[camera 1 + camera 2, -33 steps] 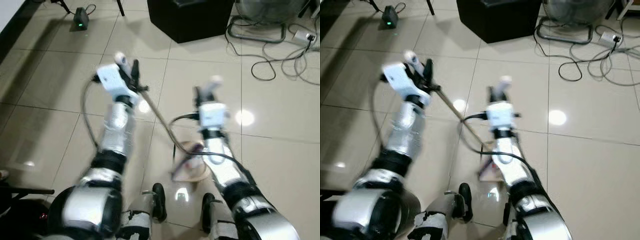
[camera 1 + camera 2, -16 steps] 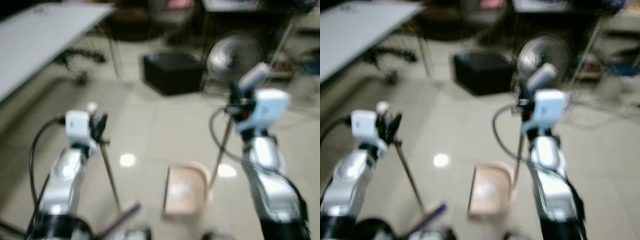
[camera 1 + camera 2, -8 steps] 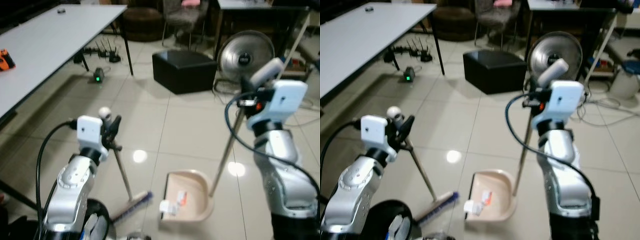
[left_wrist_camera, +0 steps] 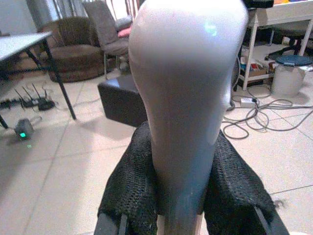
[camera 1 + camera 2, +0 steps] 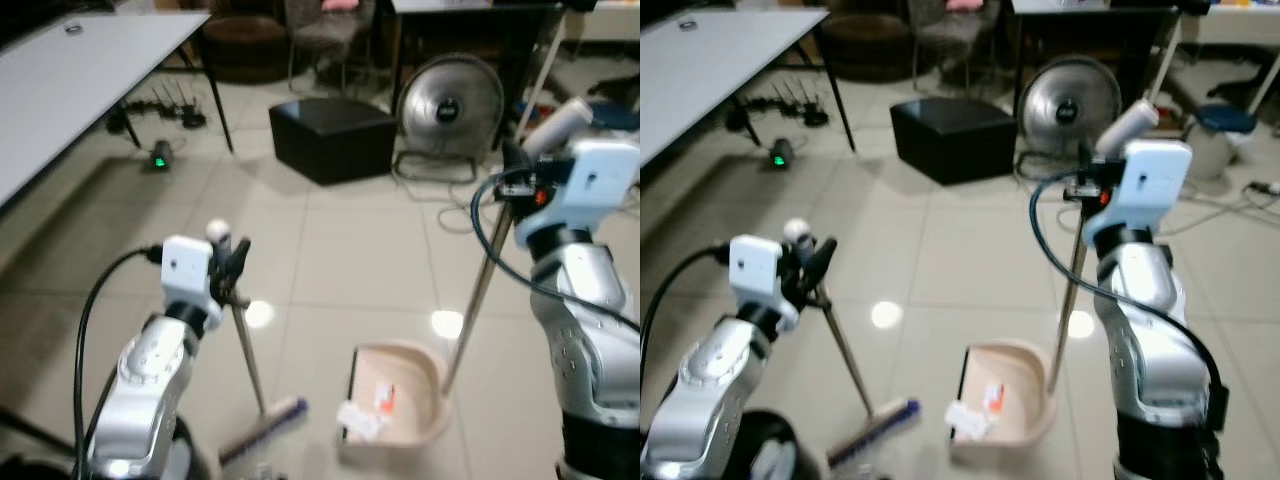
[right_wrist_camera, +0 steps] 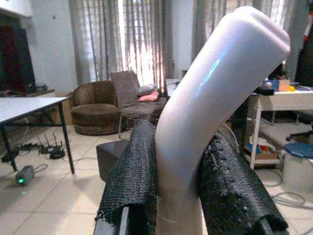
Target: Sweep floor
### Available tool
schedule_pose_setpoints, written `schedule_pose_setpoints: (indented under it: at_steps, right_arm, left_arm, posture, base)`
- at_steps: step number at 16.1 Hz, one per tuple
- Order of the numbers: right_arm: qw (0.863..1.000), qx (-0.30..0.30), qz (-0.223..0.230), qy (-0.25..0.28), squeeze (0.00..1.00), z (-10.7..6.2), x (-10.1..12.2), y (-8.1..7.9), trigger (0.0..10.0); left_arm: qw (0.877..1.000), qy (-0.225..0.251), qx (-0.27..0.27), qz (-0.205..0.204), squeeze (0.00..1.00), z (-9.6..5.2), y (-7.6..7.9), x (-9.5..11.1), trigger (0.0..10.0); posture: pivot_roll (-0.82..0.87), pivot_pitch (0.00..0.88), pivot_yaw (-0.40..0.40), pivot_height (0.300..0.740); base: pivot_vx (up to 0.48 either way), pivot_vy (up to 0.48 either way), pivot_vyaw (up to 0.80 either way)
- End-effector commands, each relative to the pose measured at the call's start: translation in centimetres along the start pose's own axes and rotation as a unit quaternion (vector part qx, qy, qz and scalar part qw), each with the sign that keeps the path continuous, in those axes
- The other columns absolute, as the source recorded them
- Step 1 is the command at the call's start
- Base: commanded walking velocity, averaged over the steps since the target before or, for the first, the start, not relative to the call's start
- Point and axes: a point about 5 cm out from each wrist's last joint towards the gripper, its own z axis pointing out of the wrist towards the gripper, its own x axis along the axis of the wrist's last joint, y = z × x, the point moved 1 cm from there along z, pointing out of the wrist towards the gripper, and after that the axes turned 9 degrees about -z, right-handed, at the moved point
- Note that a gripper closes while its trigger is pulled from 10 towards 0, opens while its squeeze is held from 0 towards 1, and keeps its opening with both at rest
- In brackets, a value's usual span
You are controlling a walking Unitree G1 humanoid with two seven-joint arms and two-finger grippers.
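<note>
A: What has moved since half a second ago?

B: The head camera has swung, so the fan (image 5: 450, 105) and black box (image 5: 333, 138) sit further left in the frame. The dustpan (image 5: 400, 405) now hangs lower centre-right above the floor (image 5: 350, 250), with scraps of litter (image 5: 368, 412) inside it.

A: And in the left eye view now?

B: The left gripper (image 5: 232, 270), at middle left, pinches the top of the broom (image 5: 250, 370), whose brush end rests on the floor at the bottom, just left of the dustpan. The right gripper (image 5: 520, 170), at upper right, clamps the dustpan handle (image 5: 480, 290), which slants down to the pan's right rim. A table (image 5: 70, 90) fills the upper left.

A: The right eye view?

B: The same scene.

A: The left wrist view?

B: The fingers (image 4: 129, 186) press on either side of the broom's pale rounded knob.

A: The right wrist view?

B: The fingers (image 6: 134, 181) squeeze the curved grey grip; an armchair (image 6: 95, 112) stands behind, at middle left.
</note>
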Motion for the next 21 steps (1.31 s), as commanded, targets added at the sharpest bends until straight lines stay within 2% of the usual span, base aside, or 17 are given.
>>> schedule_pose_setpoints:
  at_steps: [1, 13, 15, 18, 21]
  right_arm:
    - [1.000, 0.002, 0.008, 0.030, 0.00, 0.2, 1.7, 0.2, 10.0]
    - [0.995, -0.034, 0.061, 0.072, 0.00, 0.1, 2.7, 1.9, 10.0]
    - [0.994, -0.018, 0.072, 0.084, 0.00, 0.4, 3.4, 1.7, 10.0]
    - [0.987, 0.011, 0.115, 0.108, 0.00, 1.1, 5.1, 1.3, 10.0]
    - [0.982, 0.012, 0.135, 0.128, 0.00, 2.2, 6.5, 1.0, 10.0]
  left_arm:
    - [1.000, 0.011, 0.001, 0.007, 0.00, -0.1, 0.0, 0.7, 10.0]
    - [1.000, 0.008, 0.012, 0.008, 0.00, 0.0, -0.7, 0.7, 10.0]
    - [1.000, -0.001, 0.021, 0.012, 0.00, -0.4, -1.2, 0.2, 10.0]
    - [0.999, -0.021, 0.042, 0.001, 0.00, -1.0, -2.4, -1.1, 10.0]
    - [0.998, -0.028, 0.049, 0.003, 0.00, -1.5, -3.1, -1.8, 10.0]
  posture:
    - [0.00, 0.000, 0.053, 0.740]
    - [0.02, 0.000, 0.061, 0.740]
    - [0.02, 0.000, 0.060, 0.740]
    - [0.03, 0.000, 0.058, 0.740]
    - [0.04, 0.000, 0.054, 0.740]
  base:
    - [0.000, -0.255, 0.00]
    - [0.000, -0.255, 0.00]
    - [0.000, 0.000, 0.00]
    - [0.000, 0.000, 0.00]
    - [0.000, 0.000, 0.00]
